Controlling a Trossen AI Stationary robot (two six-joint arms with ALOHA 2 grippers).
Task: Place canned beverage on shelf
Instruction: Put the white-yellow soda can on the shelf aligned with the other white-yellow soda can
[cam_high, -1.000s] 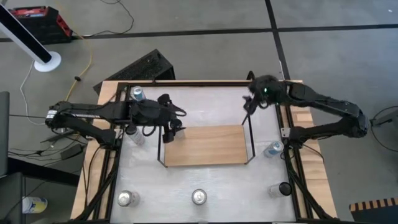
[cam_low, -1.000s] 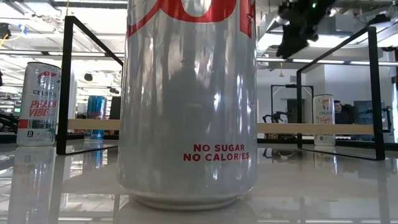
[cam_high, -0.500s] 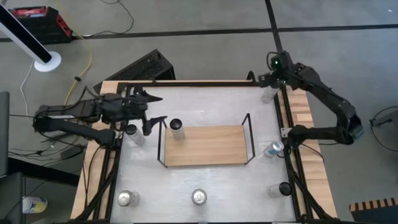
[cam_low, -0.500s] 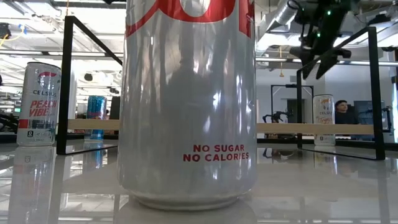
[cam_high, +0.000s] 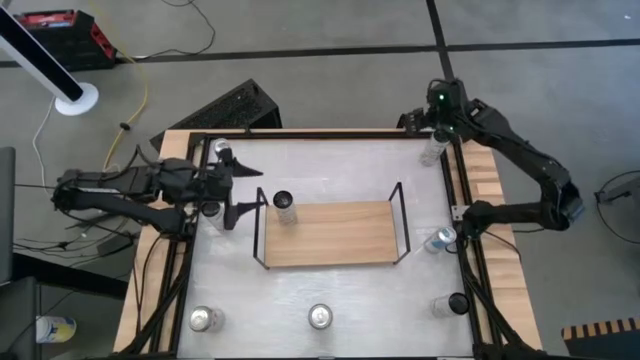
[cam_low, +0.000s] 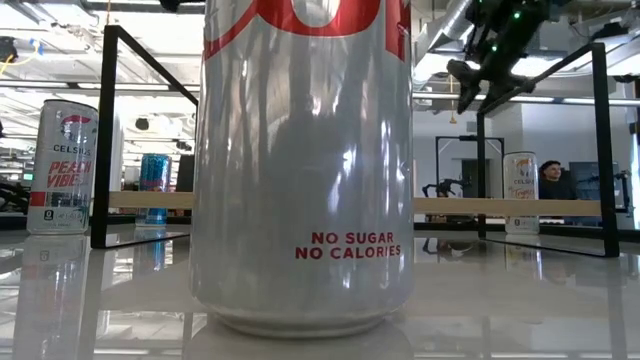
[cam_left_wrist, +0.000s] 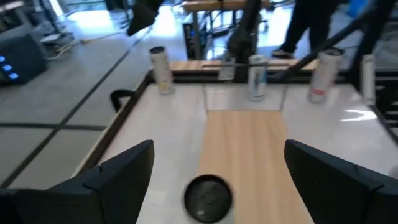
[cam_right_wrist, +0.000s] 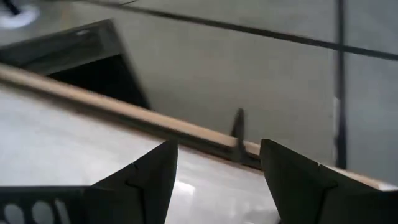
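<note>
A dark-topped can (cam_high: 286, 205) stands on the shelf (cam_high: 335, 234) at its left end; left gripper (cam_high: 243, 190) gapes empty beside it, right gripper (cam_high: 432, 128) parted

We are counting 8 cans (cam_high: 320, 316) on the table (cam_high: 340, 290), 1 standing on the 1 shelf (cam_high: 340, 235), just ahead of the left gripper (cam_high: 245, 190).

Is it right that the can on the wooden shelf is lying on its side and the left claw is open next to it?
Not quite. The can stands upright on the shelf; the high view shows its round top facing up. The left claw is open beside it, as you said.
</note>
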